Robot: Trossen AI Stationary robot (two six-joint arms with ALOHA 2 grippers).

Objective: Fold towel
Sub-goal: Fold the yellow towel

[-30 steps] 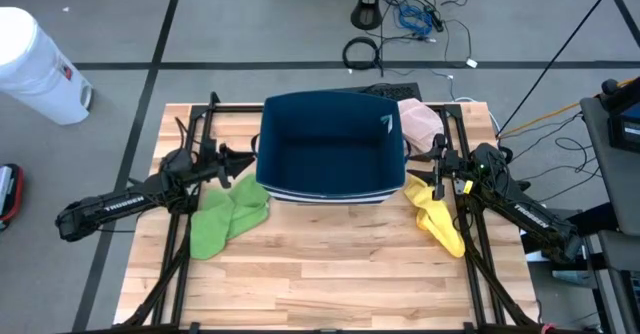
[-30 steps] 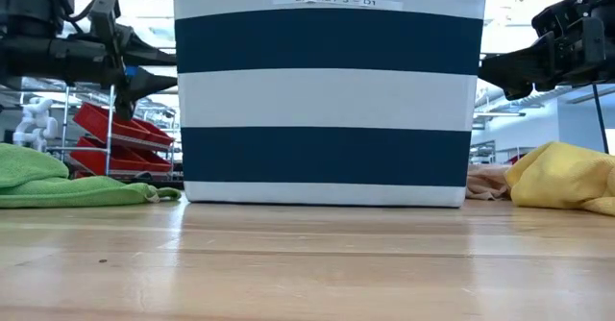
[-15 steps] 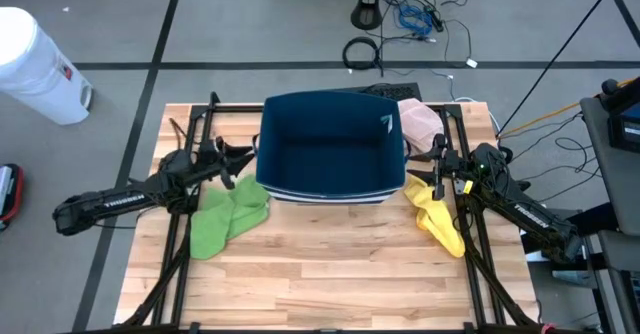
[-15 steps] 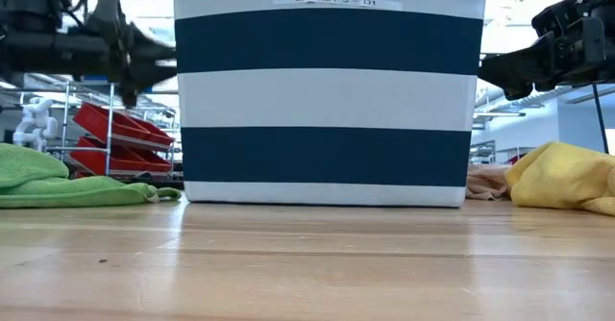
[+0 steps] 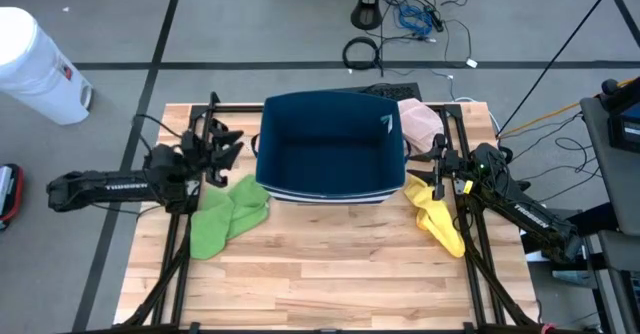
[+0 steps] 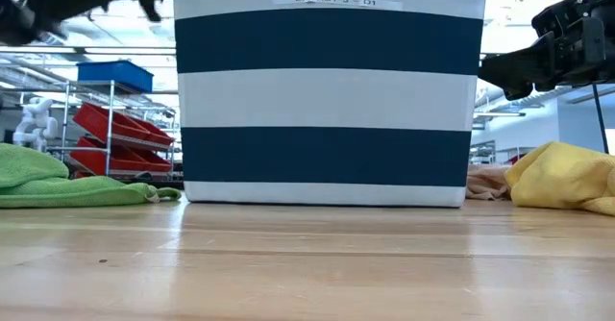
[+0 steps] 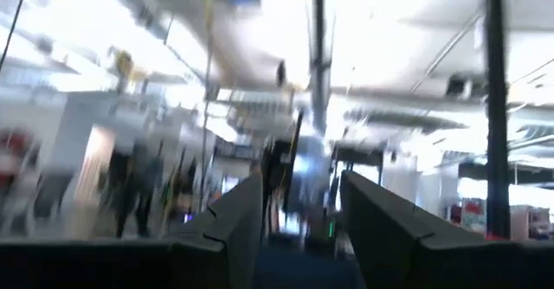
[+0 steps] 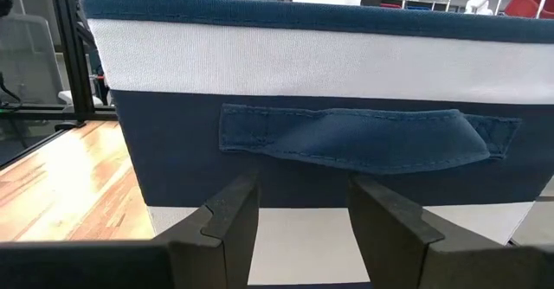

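Basket (image 5: 330,146), blue with white stripes, stood at the middle of the far edge of the counter (image 5: 320,264). The green towel (image 5: 226,214) lay crumpled on the counter just beside the basket's near left corner, toward the left edge of the counter. The yellow towel (image 5: 437,212) lay crumpled near the right edge, beside the basket's near right corner, and a pink cloth (image 5: 421,122) rested at the far right corner of the counter.

My left claw (image 5: 222,146) hung above the counter, close to the left wall of the basket and beyond the far end of the green towel. Its fingers (image 7: 232,221) were apart with nothing between them.

My right claw (image 5: 422,158) waited at the right wall of the basket, above the far end of the yellow towel. Its fingers (image 8: 232,221) were also apart and empty, and they pointed at the blue handle (image 8: 368,138) on the basket's side without touching it.
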